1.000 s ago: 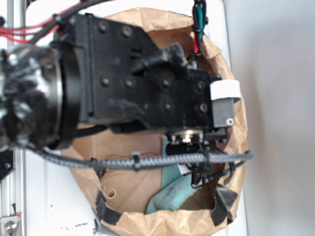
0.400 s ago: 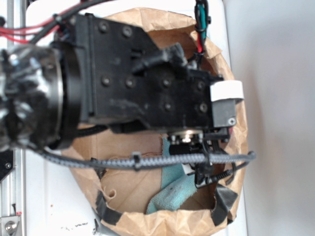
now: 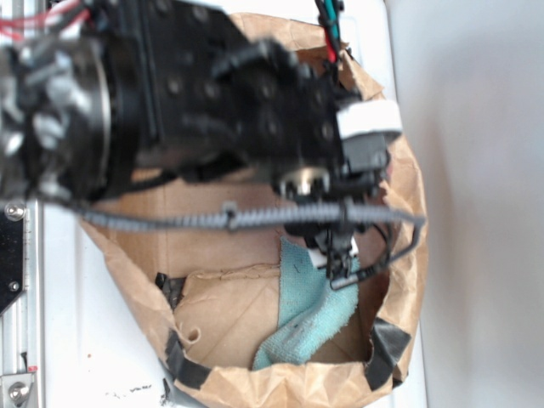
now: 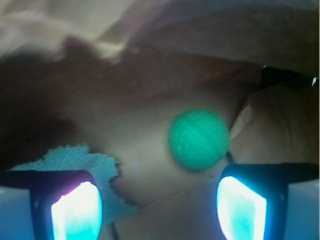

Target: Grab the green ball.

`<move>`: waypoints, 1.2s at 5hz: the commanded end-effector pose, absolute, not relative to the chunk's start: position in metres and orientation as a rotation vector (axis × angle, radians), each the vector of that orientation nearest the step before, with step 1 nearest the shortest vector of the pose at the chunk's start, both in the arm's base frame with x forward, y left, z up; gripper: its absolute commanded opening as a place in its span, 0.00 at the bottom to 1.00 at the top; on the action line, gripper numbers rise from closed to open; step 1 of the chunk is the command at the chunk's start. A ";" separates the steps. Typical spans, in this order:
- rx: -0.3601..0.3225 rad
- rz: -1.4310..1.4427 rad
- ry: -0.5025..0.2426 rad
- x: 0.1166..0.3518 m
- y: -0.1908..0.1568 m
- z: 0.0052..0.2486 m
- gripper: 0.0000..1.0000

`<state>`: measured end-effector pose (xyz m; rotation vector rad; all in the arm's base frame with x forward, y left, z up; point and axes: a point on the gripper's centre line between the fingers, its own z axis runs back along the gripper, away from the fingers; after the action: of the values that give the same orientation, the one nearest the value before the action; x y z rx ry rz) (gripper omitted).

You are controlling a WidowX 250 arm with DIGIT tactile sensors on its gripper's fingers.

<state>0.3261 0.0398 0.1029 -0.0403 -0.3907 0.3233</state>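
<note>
The green ball (image 4: pixel 199 139) lies on the brown paper floor of the bag in the wrist view, a ribbed green sphere just ahead of my right finger and right of centre. My gripper (image 4: pixel 159 210) is open, with nothing between its two fingers. In the exterior view the gripper (image 3: pixel 338 255) reaches down inside the bag, over the cloth's upper edge, and the arm hides the ball.
A crumpled brown paper bag (image 3: pixel 406 212) with black tape at its rim surrounds the gripper on all sides. A teal frayed cloth (image 3: pixel 310 319) lies on its floor, and the cloth (image 4: pixel 85 160) also shows by my left finger. A cable (image 3: pixel 229 218) crosses the bag's opening.
The arm has shifted toward the top of the exterior view, uncovering more of the teal cloth and the bag floor. The gripper now sits higher in the bag.
</note>
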 end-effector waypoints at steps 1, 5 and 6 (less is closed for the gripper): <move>0.006 0.381 -0.449 0.344 0.059 0.095 1.00; 0.101 0.356 -0.559 0.346 0.049 0.053 1.00; 0.104 0.378 -0.576 0.344 0.047 0.052 0.00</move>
<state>0.3387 0.0501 0.0402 0.1104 -0.5500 0.3974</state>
